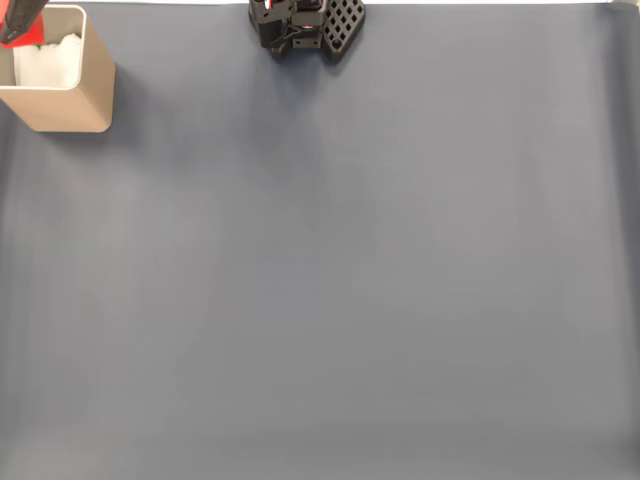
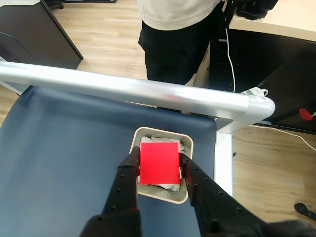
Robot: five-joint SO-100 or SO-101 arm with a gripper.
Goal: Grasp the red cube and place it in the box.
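Note:
In the wrist view the red cube [image 2: 159,162] is held between the two black fingers [image 2: 129,173] of my gripper [image 2: 158,161], right above the beige box [image 2: 163,195]. White padding [image 2: 183,146] shows inside the box around the cube. The fixed view has the box [image 1: 62,98] at the table's top left corner, with a bit of the red cube [image 1: 27,35] and a dark fingertip over its opening. The gripper is shut on the cube.
The arm's black base [image 1: 305,25] stands at the middle of the far table edge. A grey-blue mat [image 1: 340,280] covers the table. In the wrist view a metal rail [image 2: 123,89] runs along the table edge just past the box, and a person [image 2: 177,34] stands behind it.

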